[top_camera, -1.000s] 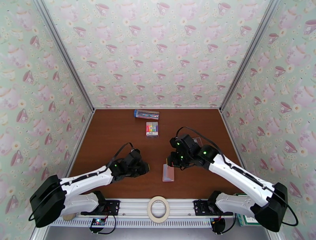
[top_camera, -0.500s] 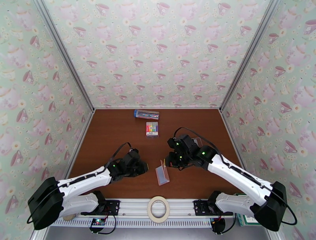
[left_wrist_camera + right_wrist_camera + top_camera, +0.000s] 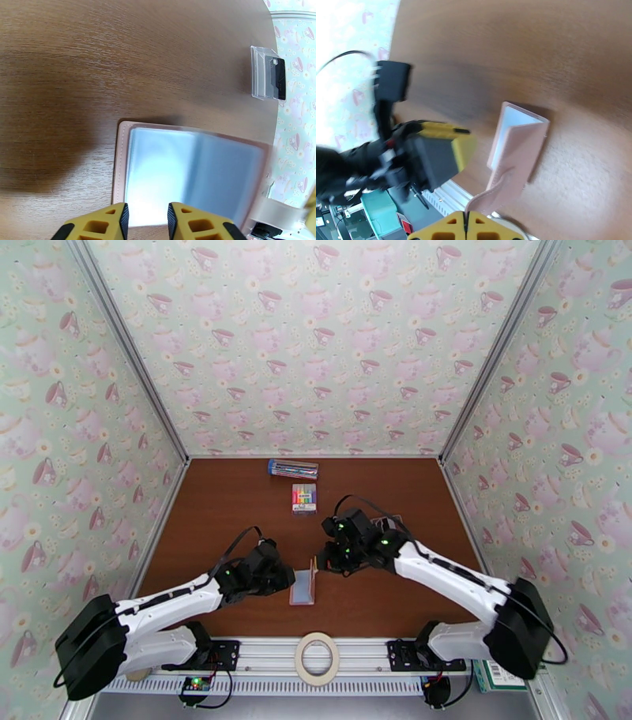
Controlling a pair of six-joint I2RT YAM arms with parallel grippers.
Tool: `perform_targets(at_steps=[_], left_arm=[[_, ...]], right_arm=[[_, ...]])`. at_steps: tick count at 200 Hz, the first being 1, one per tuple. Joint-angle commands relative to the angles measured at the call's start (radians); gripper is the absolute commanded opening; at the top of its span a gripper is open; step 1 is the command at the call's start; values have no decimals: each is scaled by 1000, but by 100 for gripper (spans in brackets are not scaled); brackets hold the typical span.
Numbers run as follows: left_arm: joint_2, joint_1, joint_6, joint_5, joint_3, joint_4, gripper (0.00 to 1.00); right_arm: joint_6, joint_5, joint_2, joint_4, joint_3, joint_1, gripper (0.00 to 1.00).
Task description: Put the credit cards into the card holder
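Observation:
The dusty-pink card holder lies open on the brown table between the two arms, grey-blue pockets up. One cover stands raised. My right gripper is shut on the holder's pink strap, holding that cover up. My left gripper hovers at the holder's left edge, its yellow fingers a little apart with nothing between them. The credit cards, dark in a clear plastic box, stand farther off on the table, in the upper right of the left wrist view.
A pack of rainbow markers and a blue-ended pen box lie at the back of the table. A tape roll rests on the front rail. Papered walls close in the table on three sides.
The right gripper has pulled the card holder leftward toward the left gripper, and the cover has swung up and open. The left arm has barely moved.

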State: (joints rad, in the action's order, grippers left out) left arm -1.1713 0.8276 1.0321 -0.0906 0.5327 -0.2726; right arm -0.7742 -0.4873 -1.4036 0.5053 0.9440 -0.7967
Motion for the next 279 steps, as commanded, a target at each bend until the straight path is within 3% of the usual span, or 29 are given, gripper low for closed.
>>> perform_targets(at_steps=[1,48,86,114,159,200,231,279], left_arm=[[0,-5,-13,15,-5,5,34],[12,-6,1,35,-13,-16,34],[38,-8,5,52,-23,-32,34],[27,-11,5,45,-21,-23,34],[33,-12,3,45,-27,-21,34],[-7,-13,2,6,-23,27,34],[-36,5,-4,-6,-8,37,32],[-53,14,-6,-7,1,51,32]], right_arm=[[8,-25,-111,-71,-11,-49,0],[52,25,-258,-50,82,-86,0],[83,-5,-174,-86,73,-87,0],[164,28,-108,1,77,-82,0],[235,50,30,134,8,36,0],[161,-39,84,9,-101,76,0],[211,36,79,47,-137,117,0],[203,3,92,12,-179,147,0]])
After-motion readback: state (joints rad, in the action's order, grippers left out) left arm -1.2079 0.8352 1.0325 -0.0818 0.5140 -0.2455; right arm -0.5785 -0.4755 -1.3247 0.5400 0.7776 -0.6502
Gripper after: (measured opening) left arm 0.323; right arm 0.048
